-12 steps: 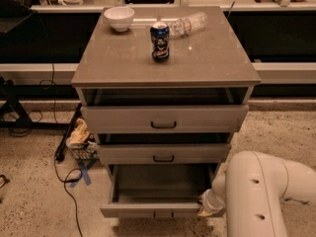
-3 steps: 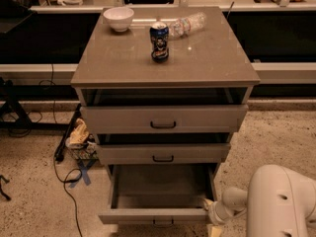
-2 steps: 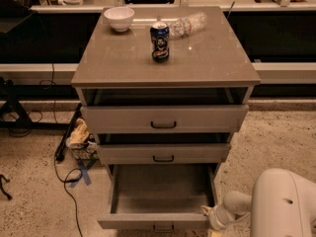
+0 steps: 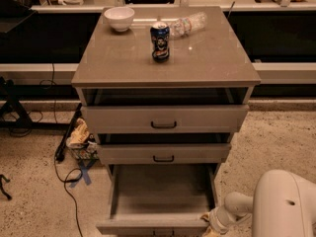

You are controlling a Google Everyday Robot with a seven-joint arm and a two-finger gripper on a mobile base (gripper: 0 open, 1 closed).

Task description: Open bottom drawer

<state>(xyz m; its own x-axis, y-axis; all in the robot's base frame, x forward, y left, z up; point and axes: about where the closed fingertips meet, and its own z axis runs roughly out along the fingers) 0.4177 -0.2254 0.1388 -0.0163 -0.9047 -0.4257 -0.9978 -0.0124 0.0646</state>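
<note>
Grey-taupe and flat-fronted, the bottom drawer (image 4: 148, 225) of the three-drawer cabinet (image 4: 118, 63) stands pulled far out at the lower edge of the view. Its bare floor shows, and its small black bar handle is cut off by the frame. The robot's white rounded arm (image 4: 284, 201) reaches in from the right. The gripper (image 4: 212, 223) sits at the drawer front's right corner, touching or just beside it; it is partly open; whether it is moving wider or holding still I cannot tell. The opening looks nearly complete. Any last pull should run straight out along the slides, since a hold at the corner rather than the handle could skew the drawer and bind it. Above the gripper, the widest drawer front (image 4: 165, 117) and the mid-width drawer front (image 4: 163, 153) stand slightly ajar. Farther up, the glossy top carries a clear plastic bottle (image 4: 187, 23) lying on its side, a white bowl (image 4: 119, 18) and a blue drinks can (image 4: 160, 42). Left of the gripper, black cables (image 4: 64, 181) trail over the speckled floor (image 4: 276, 132).
</note>
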